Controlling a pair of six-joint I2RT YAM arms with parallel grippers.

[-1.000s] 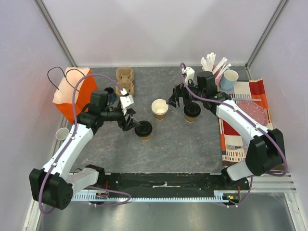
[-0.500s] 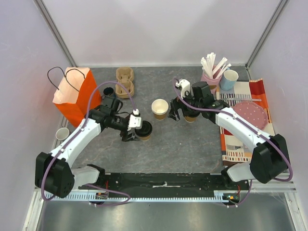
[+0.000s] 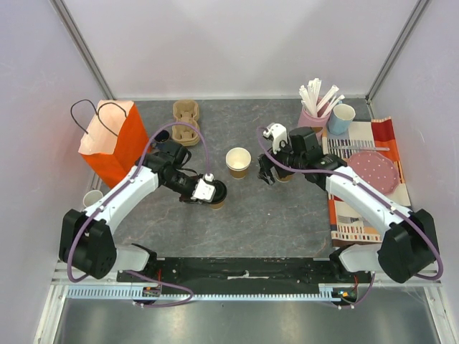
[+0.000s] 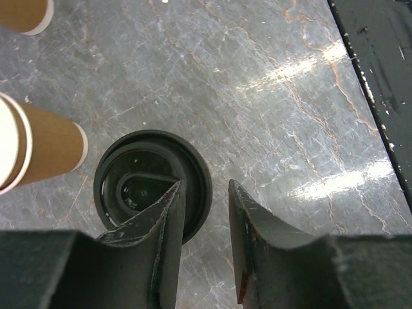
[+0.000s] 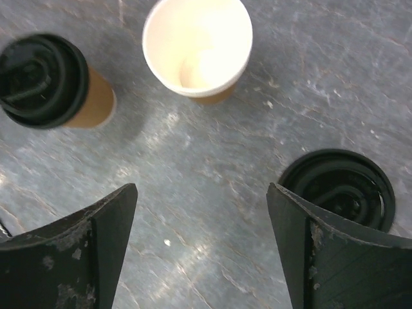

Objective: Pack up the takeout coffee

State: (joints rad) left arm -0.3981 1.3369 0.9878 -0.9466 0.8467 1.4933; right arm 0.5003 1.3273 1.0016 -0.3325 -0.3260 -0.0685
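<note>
— Left gripper (image 4: 205, 185), status?
— Jaws narrowly apart, straddling the lid rim of one lidded cup (image 4: 129, 167); no grip evident.
— Right gripper (image 5: 199, 191)?
— Wide open, empty, above the table (image 5: 212, 148); other lidded cup (image 5: 338, 188) beside one finger, open cup (image 5: 196, 45) ahead.
— Bag (image 3: 122, 132)?
— Upright, at the table's far left, well apart from the lidded cups.
</note>
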